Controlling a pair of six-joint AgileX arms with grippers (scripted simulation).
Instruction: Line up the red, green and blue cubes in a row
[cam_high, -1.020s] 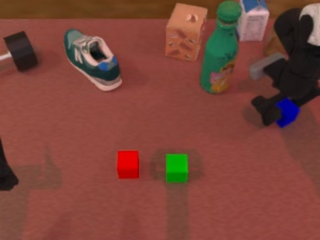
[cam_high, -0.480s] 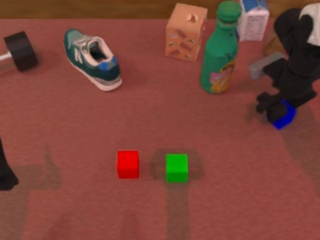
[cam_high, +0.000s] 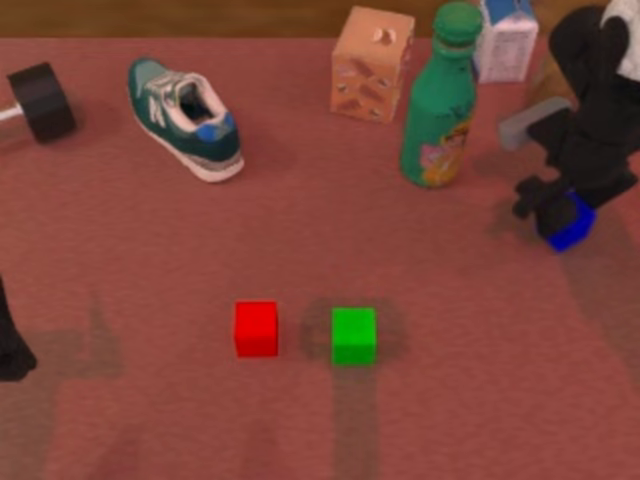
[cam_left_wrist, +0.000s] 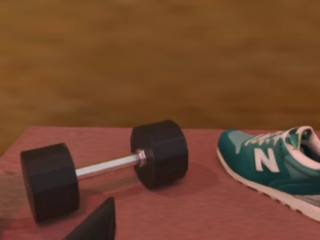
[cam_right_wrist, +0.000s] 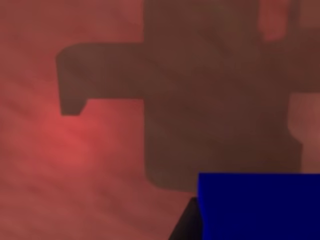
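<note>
Blue cube (cam_high: 571, 224) sits clamped in the right gripper (cam_high: 556, 212), whose fingers are closed on it, right of the green bottle (cam_high: 440, 100) and well apart from the other 2. Red cube (cam_high: 256, 328) and green cube (cam_high: 353, 335) lie side by side, a little apart, below-left of the bottle. I judge 2 of 3 placed; the blue cube needs a spot beside the green. Left gripper (cam_high: 12, 352) is parked far left of the bottle; I cannot tell its opening.

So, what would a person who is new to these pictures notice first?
Probably the right pincer at the table's right side, closed on the blue cube. Next, the red cube and the green cube side by side near the middle. Then the tall green bottle and the teal sneaker farther back.
</note>
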